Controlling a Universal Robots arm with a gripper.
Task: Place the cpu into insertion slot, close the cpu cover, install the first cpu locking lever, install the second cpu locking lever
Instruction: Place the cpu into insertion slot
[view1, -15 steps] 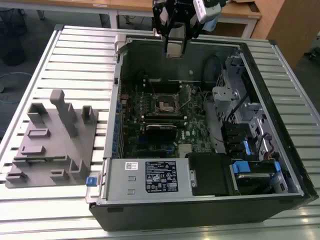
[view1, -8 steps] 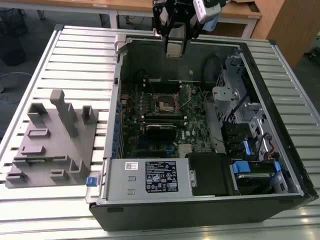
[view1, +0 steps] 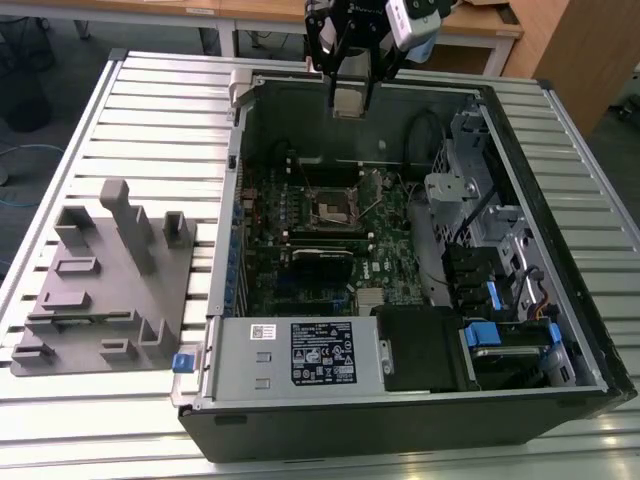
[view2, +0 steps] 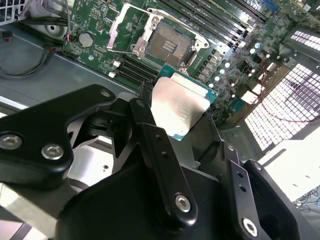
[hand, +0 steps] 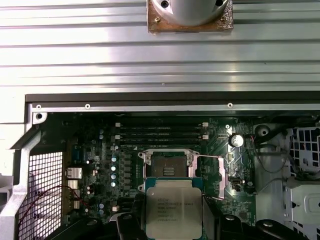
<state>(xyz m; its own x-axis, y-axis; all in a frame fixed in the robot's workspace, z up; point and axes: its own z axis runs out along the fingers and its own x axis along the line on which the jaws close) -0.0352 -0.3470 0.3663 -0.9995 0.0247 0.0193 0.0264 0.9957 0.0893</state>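
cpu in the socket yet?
No, the cpu is clamped in the gripper above the board, and the socket is empty.

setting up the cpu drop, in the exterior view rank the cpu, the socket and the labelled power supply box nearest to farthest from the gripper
1. cpu: held in the gripper, by the case's far wall.
2. socket: mid motherboard, below it.
3. power supply box: at the case's near edge.
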